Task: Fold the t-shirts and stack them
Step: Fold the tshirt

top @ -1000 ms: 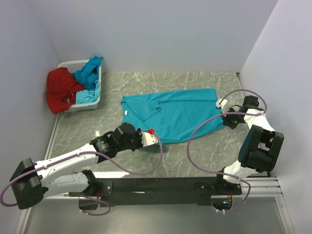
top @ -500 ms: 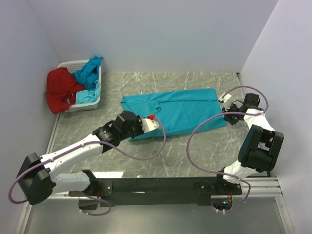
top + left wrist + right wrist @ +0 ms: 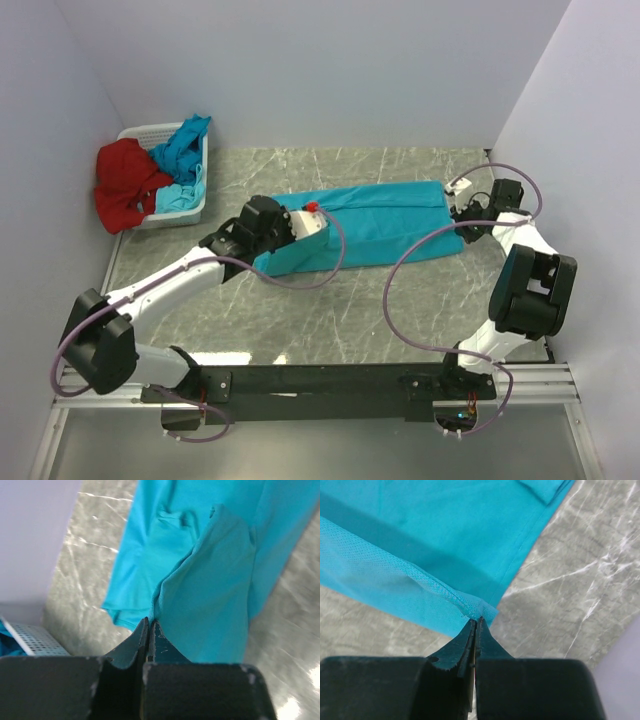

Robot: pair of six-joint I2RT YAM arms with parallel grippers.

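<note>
left gripper (image 3: pixel 150 626) and right gripper (image 3: pixel 475 622) each clamped on the turquoise t-shirt (image 3: pixel 390 222) hem. hem has been carried back over the body - shirt now a narrower band mid-table (image 3: pixel 400 310), lengthwise fold nearly laid.

Lab test cell, bare white walls (image 3: pixel 300 70)

Grey marbled table, boxed in by pale walls.
We saw a table (image 3: pixel 400 310) with a grey, stone-look top veined in white. It was shut in on three sides by a plain lilac-white back wall (image 3: pixel 330 70), left wall (image 3: pixel 40 150) and right wall (image 3: pixel 590 130). The light was soft and even, with faint glare on the top, and a black bar (image 3: pixel 330 380) ran along the near edge.
</note>
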